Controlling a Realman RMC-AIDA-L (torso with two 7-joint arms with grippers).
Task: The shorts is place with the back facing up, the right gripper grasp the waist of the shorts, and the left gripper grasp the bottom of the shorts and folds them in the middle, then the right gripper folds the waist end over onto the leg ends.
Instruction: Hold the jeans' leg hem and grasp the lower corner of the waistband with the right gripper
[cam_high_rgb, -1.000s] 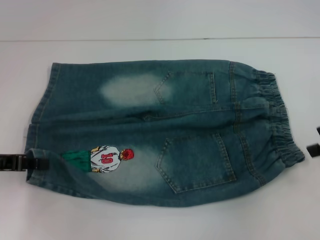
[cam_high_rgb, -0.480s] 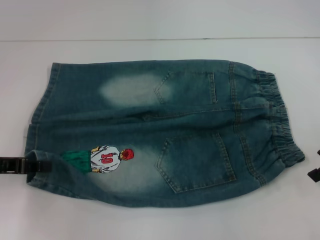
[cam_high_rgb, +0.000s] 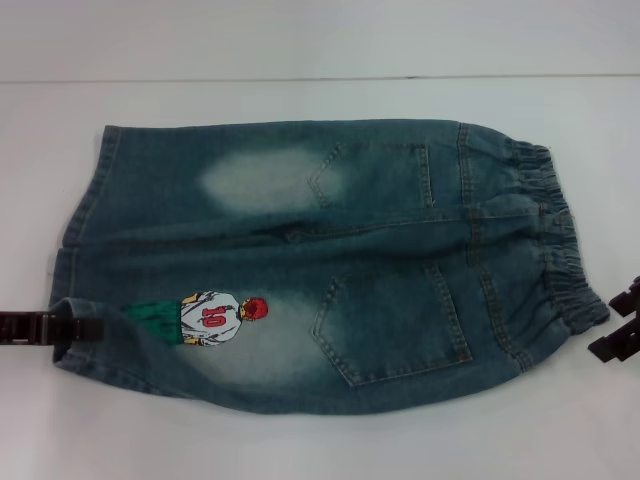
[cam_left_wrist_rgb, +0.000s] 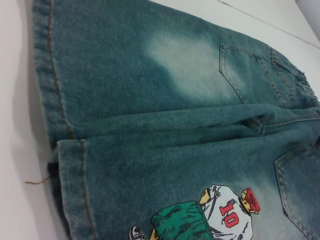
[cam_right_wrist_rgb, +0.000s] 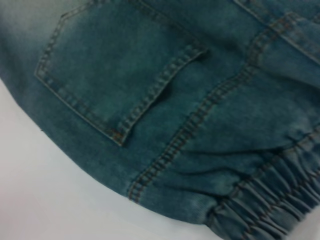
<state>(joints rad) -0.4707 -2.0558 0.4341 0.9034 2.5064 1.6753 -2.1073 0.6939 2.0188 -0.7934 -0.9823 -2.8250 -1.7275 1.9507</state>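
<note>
Low, left gripper (cam_high_rgb: 60, 327) meets shorts (cam_high_rgb: 320, 260) hem.

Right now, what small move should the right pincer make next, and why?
Probably ease inward onto the waist of the shorts. The right pincer sits just off the band's near corner, not yet gripping, while the left pincer is already at the bottom of the shorts.
</note>
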